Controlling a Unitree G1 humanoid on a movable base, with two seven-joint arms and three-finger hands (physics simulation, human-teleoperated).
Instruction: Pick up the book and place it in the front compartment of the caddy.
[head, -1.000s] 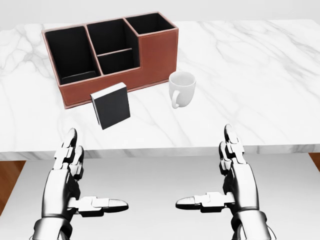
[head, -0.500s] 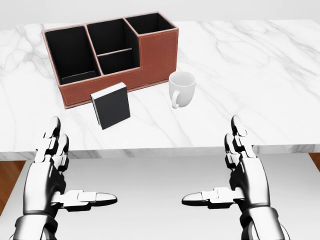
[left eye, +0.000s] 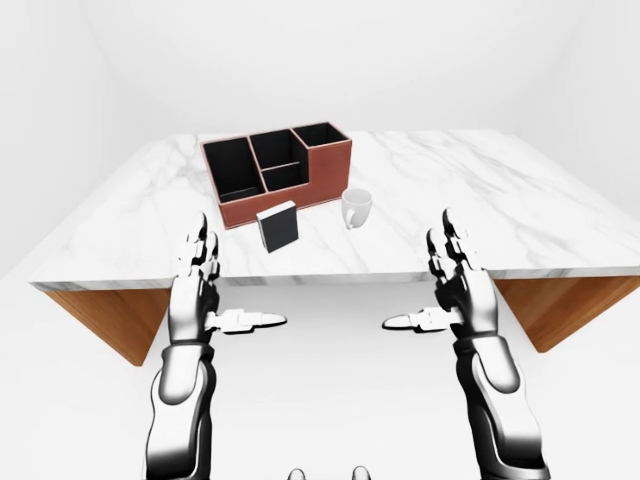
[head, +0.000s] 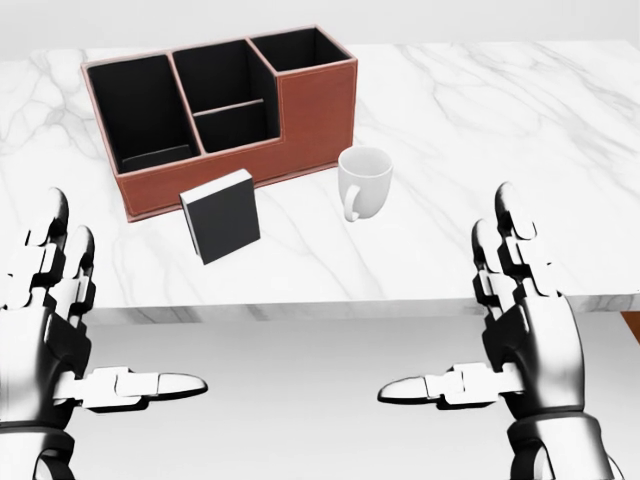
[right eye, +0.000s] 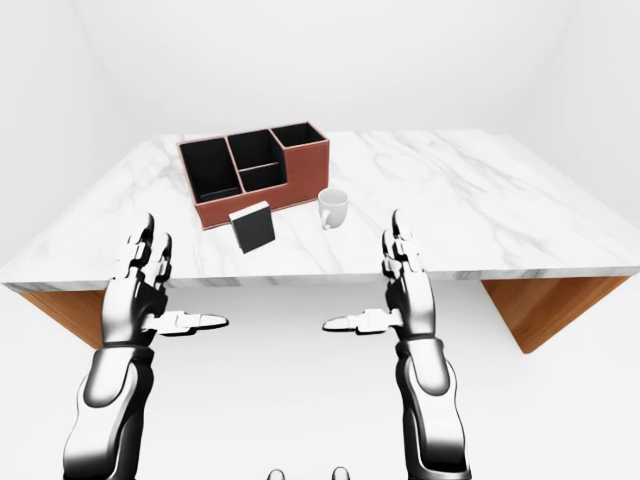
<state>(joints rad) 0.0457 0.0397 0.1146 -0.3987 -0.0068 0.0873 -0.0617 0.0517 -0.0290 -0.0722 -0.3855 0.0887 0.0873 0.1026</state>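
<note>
Both spread hands, left hand (head: 55, 330) and right hand (head: 520, 325), have drifted outward; book (head: 221, 215) and caddy (head: 220, 110) show no writing.

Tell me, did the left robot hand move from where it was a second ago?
Yes. In the head view the left robot hand has slid toward the left edge, farther from the book, which kept its place beside the caddy.

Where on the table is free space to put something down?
The marble table is bare to the head view's right of the mug. It is crowded at the left, where the book stands close beside the caddy.
</note>
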